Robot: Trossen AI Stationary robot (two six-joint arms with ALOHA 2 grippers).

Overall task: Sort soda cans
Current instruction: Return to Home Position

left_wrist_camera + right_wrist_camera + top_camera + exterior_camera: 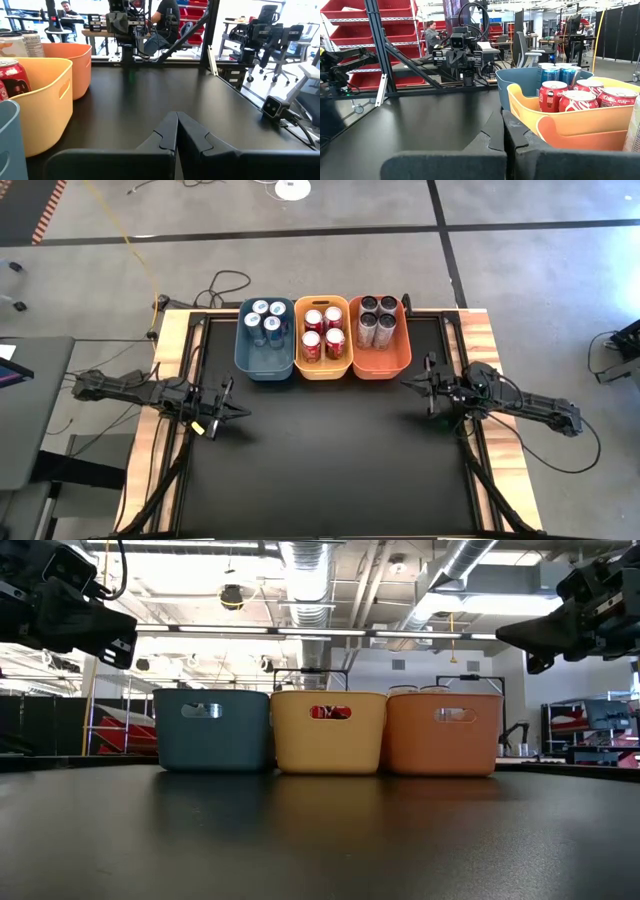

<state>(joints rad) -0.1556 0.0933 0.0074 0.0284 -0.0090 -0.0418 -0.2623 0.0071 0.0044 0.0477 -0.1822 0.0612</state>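
Three bins stand side by side at the table's far edge. The blue bin (266, 340) holds several blue cans (268, 320). Several red cans (322, 332) stand in the yellow bin (323, 338), and several dark grey cans (377, 320) in the orange bin (380, 338). In the low view a red can (330, 712) shows through the yellow bin's handle slot. My left gripper (240, 412) hovers shut above the table's left side, and my right gripper (408, 384) hovers shut above its right side. Both hold nothing.
The black tabletop (330, 460) stretches bare between the two arms and toward the near edge. A wooden frame (170, 340) borders it on both sides. Beyond the table the wrist views show shelving, chairs and people.
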